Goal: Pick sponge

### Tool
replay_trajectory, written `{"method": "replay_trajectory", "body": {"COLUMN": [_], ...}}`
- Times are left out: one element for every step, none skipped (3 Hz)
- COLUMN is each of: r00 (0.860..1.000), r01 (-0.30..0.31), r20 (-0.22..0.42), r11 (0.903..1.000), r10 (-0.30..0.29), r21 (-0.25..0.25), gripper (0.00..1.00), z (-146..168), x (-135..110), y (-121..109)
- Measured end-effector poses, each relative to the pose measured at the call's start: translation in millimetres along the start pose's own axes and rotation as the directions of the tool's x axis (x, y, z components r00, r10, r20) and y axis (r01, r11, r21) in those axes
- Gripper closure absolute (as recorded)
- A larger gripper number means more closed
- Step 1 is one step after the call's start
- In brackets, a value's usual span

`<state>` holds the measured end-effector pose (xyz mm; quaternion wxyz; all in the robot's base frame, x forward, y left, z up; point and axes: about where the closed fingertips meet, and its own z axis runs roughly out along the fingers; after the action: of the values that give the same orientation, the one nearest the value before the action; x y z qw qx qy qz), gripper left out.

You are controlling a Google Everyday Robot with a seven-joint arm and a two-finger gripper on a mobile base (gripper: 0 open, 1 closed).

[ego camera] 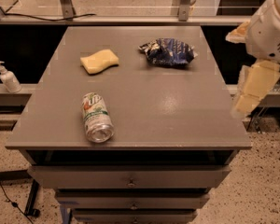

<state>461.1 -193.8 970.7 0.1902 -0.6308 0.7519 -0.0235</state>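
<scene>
The sponge, a pale yellow foam block with wavy edges, lies flat on the far left part of the grey cabinet top. My gripper hangs off the cabinet's right edge, far to the right of the sponge, just outside the top. It is open and empty. One padded yellow finger points down and left, and the other finger shows higher up by the white wrist.
A wrinkly dark blue snack bag lies at the far right of the top. A soda can lies on its side near the front left. A soap dispenser stands on a ledge to the left. Drawers are below.
</scene>
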Motion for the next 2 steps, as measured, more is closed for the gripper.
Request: {"method": "replay_trajectory", "body": {"r00": [0.993, 0.976], "r01": [0.073, 0.126], "r20": [0.090, 0.188], "r11": [0.9969, 0.9901], "r10": [-0.070, -0.113], "r21": [-0.029, -0.061], "gripper": [0.00, 0.00], "z": [34, 61], "x": [-33, -71], "y": [-18, -35]}}
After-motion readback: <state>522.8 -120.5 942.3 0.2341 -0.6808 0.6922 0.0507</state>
